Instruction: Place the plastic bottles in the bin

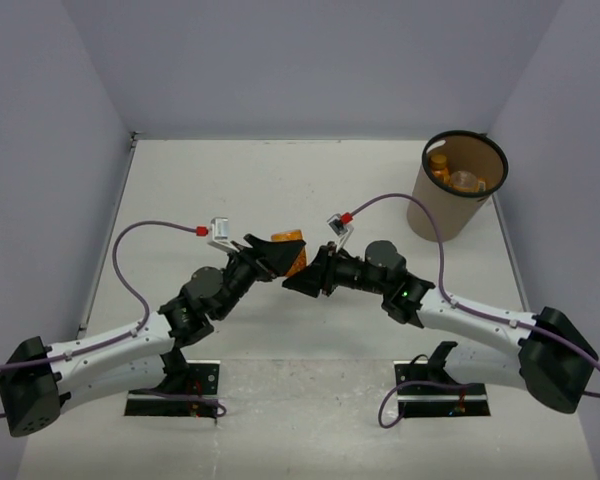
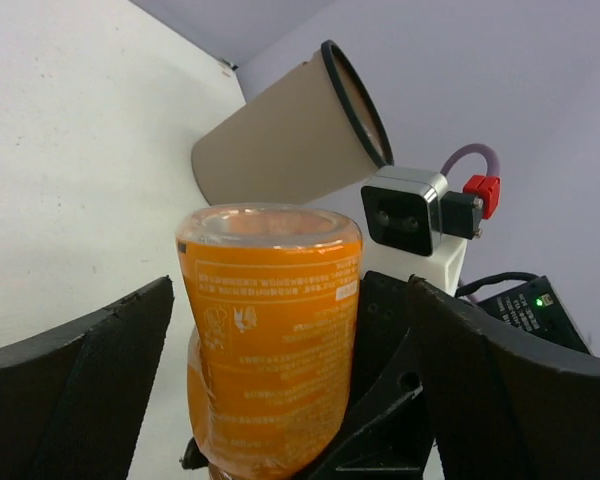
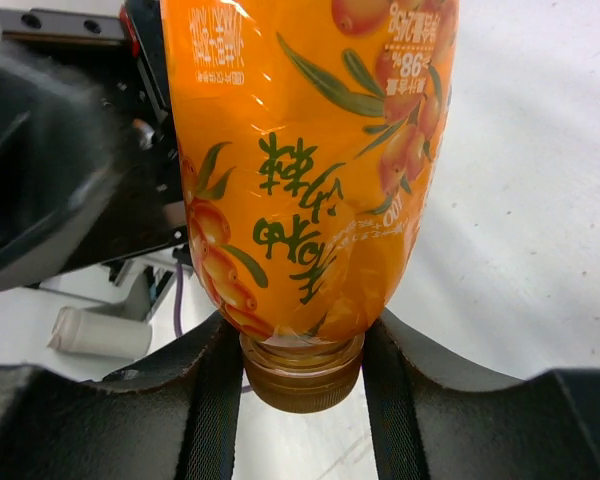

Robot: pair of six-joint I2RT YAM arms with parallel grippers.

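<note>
A stubby orange bottle (image 1: 290, 248) hangs between both grippers above the table's middle. In the right wrist view, my right gripper (image 3: 302, 372) is shut on its brown cap, with the orange body (image 3: 310, 150) pointing away. In the left wrist view, my left gripper (image 2: 290, 290) is open, its fingers (image 2: 100, 370) spread on either side of the bottle (image 2: 270, 340), close to it on the left and apart from it on the right. The tan bin (image 1: 462, 190) with a black rim stands at the far right. It holds orange bottles (image 1: 439, 164) and a clear one (image 1: 467, 181), and it also shows in the left wrist view (image 2: 280, 140).
Grey walls close in the white table (image 1: 280, 180) on three sides. The two arm base plates (image 1: 175, 398) sit at the near edge. Purple cables (image 1: 420, 215) loop from each wrist, the right one passing in front of the bin.
</note>
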